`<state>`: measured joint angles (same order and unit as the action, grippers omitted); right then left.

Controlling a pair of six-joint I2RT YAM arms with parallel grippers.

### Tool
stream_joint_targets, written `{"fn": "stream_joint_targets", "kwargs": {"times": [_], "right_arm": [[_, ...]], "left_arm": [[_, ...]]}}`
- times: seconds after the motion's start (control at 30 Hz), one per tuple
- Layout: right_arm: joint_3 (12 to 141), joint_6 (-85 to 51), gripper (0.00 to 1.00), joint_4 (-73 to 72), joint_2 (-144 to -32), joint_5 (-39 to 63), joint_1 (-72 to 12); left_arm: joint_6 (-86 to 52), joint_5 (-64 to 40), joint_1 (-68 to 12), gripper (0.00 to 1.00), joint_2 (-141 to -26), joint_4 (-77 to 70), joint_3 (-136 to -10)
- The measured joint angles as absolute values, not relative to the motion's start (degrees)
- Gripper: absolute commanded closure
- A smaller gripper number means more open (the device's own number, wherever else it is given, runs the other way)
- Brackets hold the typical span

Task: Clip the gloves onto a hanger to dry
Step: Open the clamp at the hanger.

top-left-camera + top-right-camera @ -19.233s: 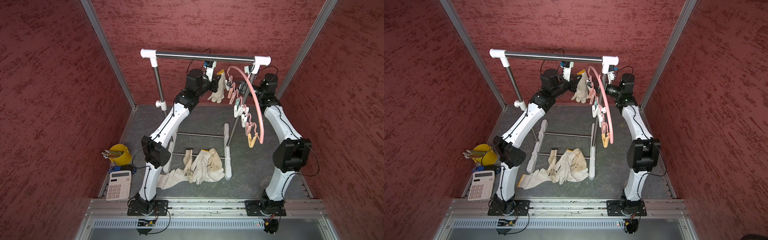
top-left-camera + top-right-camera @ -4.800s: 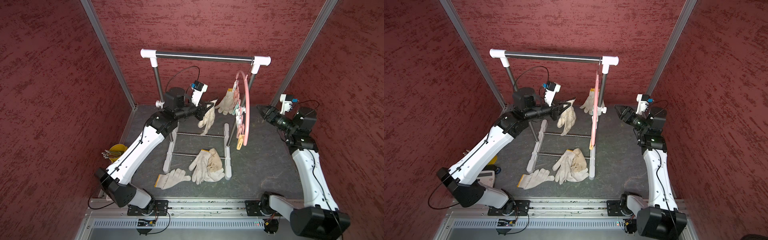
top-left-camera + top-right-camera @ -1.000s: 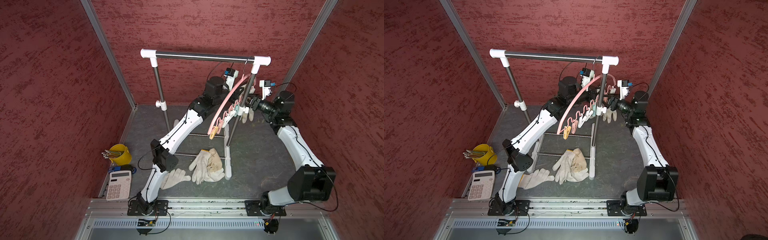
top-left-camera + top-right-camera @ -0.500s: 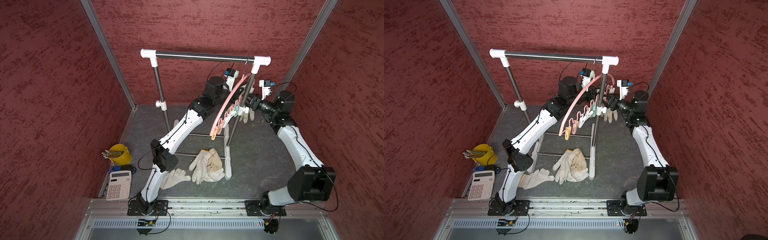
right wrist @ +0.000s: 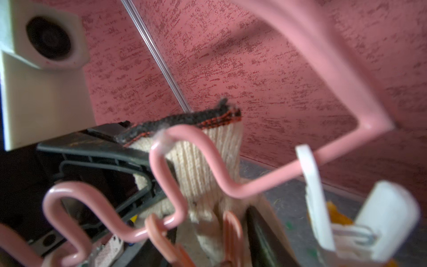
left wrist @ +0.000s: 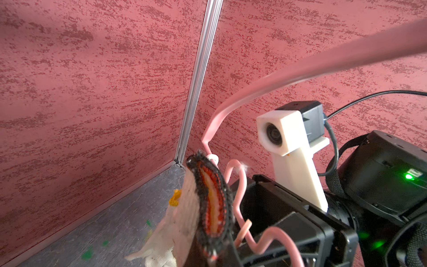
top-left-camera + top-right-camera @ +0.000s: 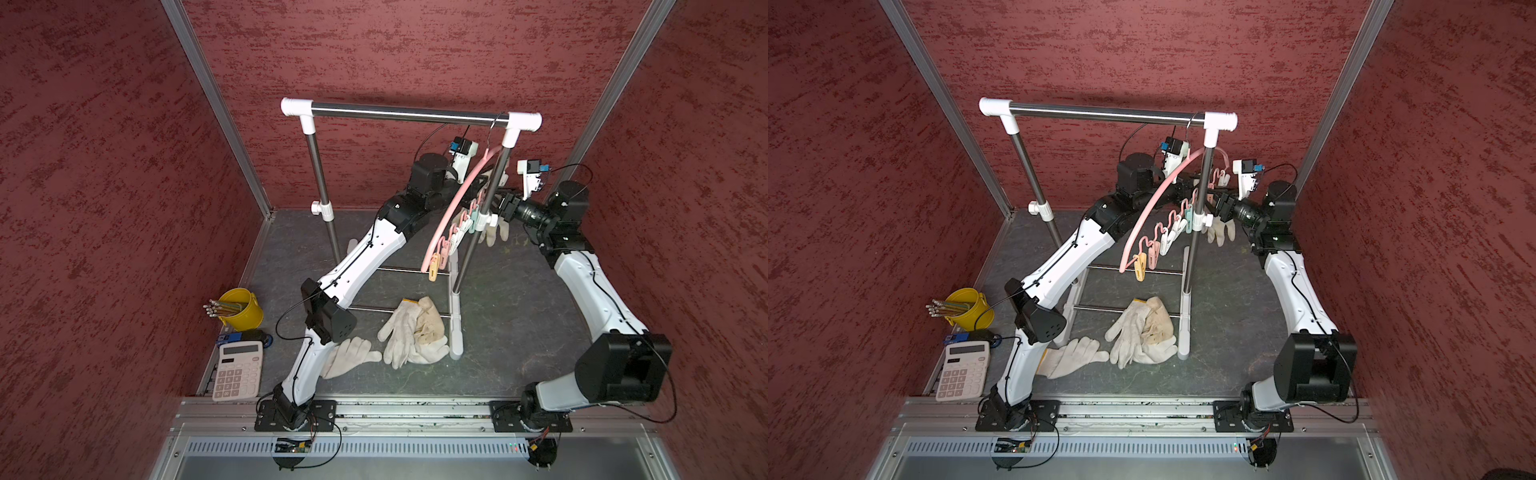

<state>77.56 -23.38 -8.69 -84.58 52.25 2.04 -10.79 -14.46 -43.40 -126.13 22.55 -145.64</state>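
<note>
1. The long, curved pink plastic hanger (image 7: 446, 216) hangs tilted by its thin wire hook from the steel garment rack (image 7: 407, 114) with white joints. A row of pastel clips (image 7: 1163, 241) dangles under it.
2. The left pincer (image 5: 145, 161) is closed narrow on the cuff of an off-white ribbed knitted glove (image 5: 203, 161) with a dark, red-flecked edge. It holds the cuff up just beside the wavy pink rail at the hanger's far end.
3. The right pincer (image 7: 500, 205) faces it from the other side of the rack post, close to the same clips. I cannot tell whether its jaws stand wide or are pressed on a clip.
4. A salmon clip (image 5: 231, 233) hangs just below the held cuff. The white clip (image 5: 314, 196) beside it seems to grip something yellow-trimmed, probably a glove already hung.
5. A heap of off-white and beige knitted gloves (image 7: 415, 332) and a single white glove (image 7: 351, 357) lie on the dark grey surface (image 7: 519, 311) by the rack's feet, not yet hung.
6. The step in hand appears to be fastening the held glove to a free clip.
7. The next move calls for the right pincer to squeeze that clip's tails so its mouth opens. The left then needs to feed the cuff edge squarely in.
8. The clip should bite before the left pincer lets go. The hanger swings freely, so it needs steadying.
</note>
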Motion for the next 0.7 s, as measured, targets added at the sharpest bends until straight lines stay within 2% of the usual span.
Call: {"fn": "stream_joint_targets", "kwargs": {"times": [0.1, 0.3, 0.57, 0.7], "right_arm": [[77.6, -23.4, 0.34, -8.6, -84.6, 52.3, 2.2], [78.0, -25.7, 0.34, -9.5, -85.7, 55.2, 3.5], [78.1, -28.5, 0.42, -11.3, -86.4, 58.0, 4.2], [78.2, -29.0, 0.43, -11.8, -86.4, 58.5, 4.4]], "left_arm": [[-10.6, -14.5, -43.4, 1.00, -126.1, 22.6, -145.6], [-10.6, -14.5, -43.4, 1.00, -126.1, 22.7, -145.6], [-10.4, -14.5, -43.4, 1.00, -126.1, 22.8, -145.6], [-10.4, -14.5, -43.4, 1.00, -126.1, 22.9, -145.6]]}}
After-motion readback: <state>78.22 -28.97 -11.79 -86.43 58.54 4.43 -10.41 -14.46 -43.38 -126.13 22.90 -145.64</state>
